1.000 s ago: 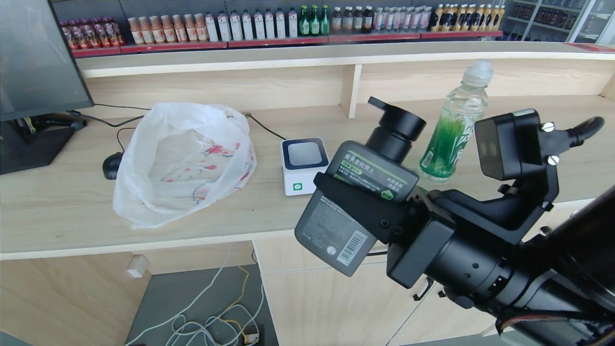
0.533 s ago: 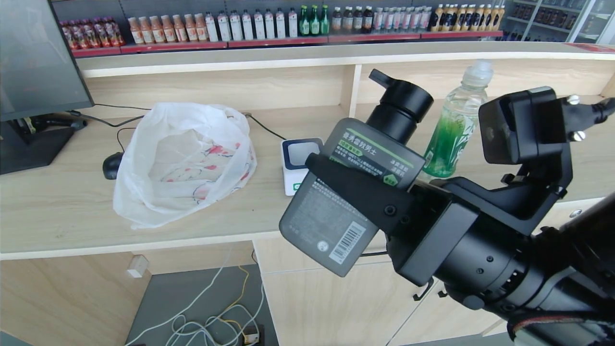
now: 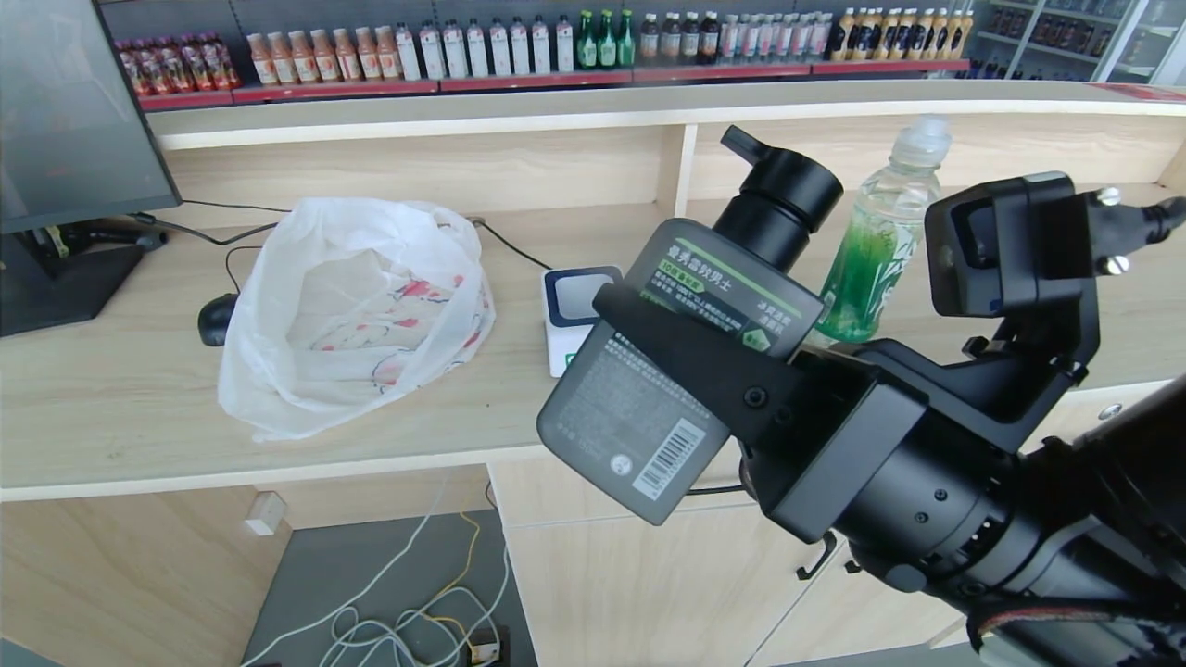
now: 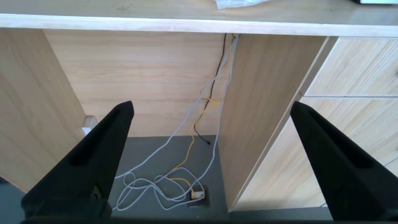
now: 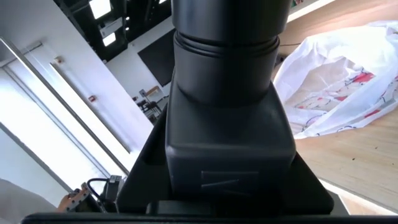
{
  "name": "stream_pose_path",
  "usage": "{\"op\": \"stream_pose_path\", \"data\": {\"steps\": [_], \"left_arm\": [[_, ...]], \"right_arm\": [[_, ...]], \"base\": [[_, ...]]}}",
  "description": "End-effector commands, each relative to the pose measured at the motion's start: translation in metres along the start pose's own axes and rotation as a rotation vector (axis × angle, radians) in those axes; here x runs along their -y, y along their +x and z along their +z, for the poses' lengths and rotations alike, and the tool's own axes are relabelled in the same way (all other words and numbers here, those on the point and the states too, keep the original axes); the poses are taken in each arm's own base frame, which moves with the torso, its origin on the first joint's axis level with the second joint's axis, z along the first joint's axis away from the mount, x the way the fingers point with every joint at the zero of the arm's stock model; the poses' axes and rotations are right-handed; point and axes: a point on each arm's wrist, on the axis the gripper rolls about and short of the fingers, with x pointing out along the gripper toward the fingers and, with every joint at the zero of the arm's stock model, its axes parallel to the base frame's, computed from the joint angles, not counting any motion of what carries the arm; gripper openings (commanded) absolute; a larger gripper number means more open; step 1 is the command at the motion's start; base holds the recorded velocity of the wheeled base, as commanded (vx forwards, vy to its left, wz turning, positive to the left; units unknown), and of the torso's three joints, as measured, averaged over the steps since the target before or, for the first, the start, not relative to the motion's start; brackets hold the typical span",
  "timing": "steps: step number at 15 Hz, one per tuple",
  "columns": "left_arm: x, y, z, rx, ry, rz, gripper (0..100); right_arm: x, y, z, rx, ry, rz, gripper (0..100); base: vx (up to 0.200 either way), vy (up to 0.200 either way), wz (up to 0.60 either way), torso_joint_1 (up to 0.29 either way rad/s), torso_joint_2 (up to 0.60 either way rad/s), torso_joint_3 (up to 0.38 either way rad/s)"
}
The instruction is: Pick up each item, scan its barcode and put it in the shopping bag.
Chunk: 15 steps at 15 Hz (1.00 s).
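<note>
**Pump bottle held in the air over the counter's front edge**

The long wooden counter [image 3: 120, 408] runs across the head view, with a dark monitor [image 3: 74, 102] on its left end and a row of shelved drinks [image 3: 556, 42] behind it. The white plastic shopping bag [image 3: 352, 315] sits slumped on the counter left of centre, its mouth open upward. It also shows on the counter in the right wrist view [image 5: 336, 87].

The right gripper [image 3: 690, 361] is clamped across the middle of a dark grey pump bottle [image 3: 611, 408]. It holds the bottle tilted in the air, pump head up and away from the camera. The bottle's body shows from its pump end in the right wrist view [image 5: 227, 124].

The left gripper [image 4: 208, 118] hangs below counter level with its fingers wide apart and nothing between them. Loose cables [image 4: 168, 186] lie on the floor beyond it.

A green-labelled drink bottle [image 3: 871, 269] stands upright on the counter on the right. The white box scanner [image 3: 567, 320] sits on the counter between the bag and the drink bottle, partly hidden by the held bottle. A black mouse [image 3: 216, 320] lies just beside the bag's left side. The barcode [image 3: 669, 459] on the pump bottle's lower corner faces the head camera.
</note>
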Motion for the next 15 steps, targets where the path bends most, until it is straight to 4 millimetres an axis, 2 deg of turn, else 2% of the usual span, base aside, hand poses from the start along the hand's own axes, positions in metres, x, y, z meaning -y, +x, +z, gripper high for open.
{"op": "stream_pose_path", "data": {"steps": [1, 15], "left_arm": [[0.0000, 0.0000, 0.0000, 0.000, 0.000, 0.000, 100], [0.0000, 0.0000, 0.0000, 0.000, 0.002, 0.000, 100]], "right_arm": [[0.0017, 0.0017, -0.0024, -0.005, 0.000, -0.003, 0], [0.0035, 0.0014, -0.0023, -0.008, -0.021, -0.005, 0]], "base": [[0.000, 0.000, 0.00, 0.000, 0.00, 0.000], [0.000, 0.000, 0.00, 0.000, 0.00, 0.000]]}}
